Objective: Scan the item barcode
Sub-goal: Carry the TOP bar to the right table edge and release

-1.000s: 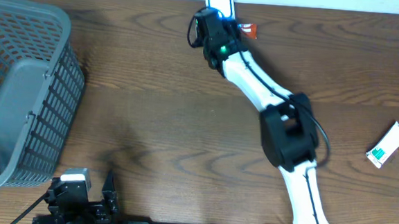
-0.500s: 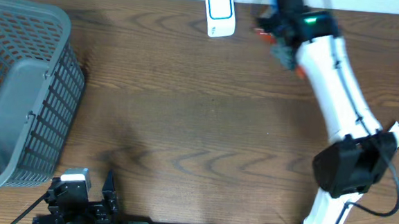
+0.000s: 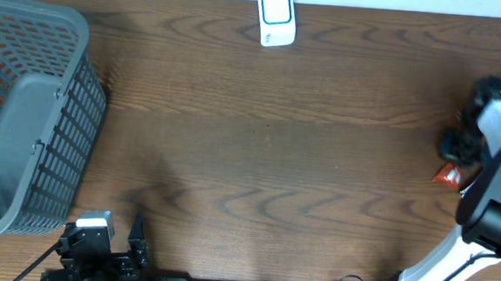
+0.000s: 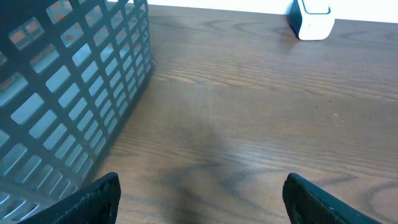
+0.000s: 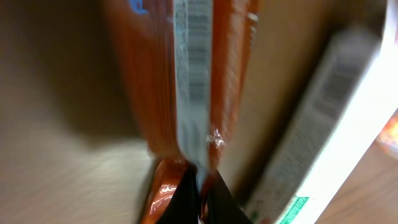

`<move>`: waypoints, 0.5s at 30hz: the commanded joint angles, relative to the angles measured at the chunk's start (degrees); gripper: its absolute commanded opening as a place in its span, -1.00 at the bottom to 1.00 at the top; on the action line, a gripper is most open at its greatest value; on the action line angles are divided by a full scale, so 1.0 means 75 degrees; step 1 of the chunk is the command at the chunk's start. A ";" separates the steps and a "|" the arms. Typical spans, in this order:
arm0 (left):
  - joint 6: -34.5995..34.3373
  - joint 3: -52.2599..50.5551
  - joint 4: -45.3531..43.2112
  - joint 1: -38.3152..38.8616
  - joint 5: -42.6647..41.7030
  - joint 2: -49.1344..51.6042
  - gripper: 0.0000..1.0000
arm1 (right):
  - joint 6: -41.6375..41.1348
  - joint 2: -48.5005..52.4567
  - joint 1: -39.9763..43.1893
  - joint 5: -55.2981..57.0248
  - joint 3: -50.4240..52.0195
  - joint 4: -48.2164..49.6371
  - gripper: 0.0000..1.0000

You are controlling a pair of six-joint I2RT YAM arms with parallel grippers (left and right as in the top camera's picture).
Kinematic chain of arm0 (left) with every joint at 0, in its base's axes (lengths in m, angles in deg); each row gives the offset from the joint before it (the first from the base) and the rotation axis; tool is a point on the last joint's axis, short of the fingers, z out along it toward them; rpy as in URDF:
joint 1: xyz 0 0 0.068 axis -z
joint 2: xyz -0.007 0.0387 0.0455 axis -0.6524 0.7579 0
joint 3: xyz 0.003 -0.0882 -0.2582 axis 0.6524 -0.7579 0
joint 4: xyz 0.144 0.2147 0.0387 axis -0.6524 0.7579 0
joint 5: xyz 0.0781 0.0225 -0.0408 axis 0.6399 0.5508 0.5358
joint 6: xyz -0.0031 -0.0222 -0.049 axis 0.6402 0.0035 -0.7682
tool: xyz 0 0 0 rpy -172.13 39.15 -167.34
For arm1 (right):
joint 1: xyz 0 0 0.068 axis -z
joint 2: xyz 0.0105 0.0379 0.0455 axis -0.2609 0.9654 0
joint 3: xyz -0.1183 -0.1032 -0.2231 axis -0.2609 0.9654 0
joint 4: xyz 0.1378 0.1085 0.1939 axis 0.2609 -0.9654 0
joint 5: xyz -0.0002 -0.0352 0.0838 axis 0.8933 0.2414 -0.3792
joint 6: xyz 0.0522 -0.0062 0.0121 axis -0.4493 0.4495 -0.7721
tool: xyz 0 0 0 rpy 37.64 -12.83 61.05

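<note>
Moved: right claw (image 5: 198, 200) and orange packet (image 5: 186, 81) have been carried from beside the scanner (image 3: 275, 17) to the right edge of the table (image 3: 259, 141).
Right claw: clamped together on the orange packet's seam.
Orange packet: held just beside a white box (image 5: 336, 124), well apart from the scanner.
Left claw (image 4: 199, 202): fingers spread apart, near the basket (image 4: 68, 93).
</note>
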 commanded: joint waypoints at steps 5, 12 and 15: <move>-0.0006 0.0017 0.0003 0.0026 -0.0047 -0.0047 0.68 | -0.1784 -0.0020 0.1684 -0.0134 0.0466 0.0268 -0.98; -0.0006 0.0017 0.0003 0.0026 -0.0047 -0.0047 0.68 | -0.0697 -0.0044 0.2556 -0.4741 -0.0233 0.0207 0.98; -0.0006 0.0017 0.0003 0.0026 -0.0047 -0.0047 0.68 | -0.0061 -0.0341 0.2492 -0.6601 -0.0673 0.0055 0.98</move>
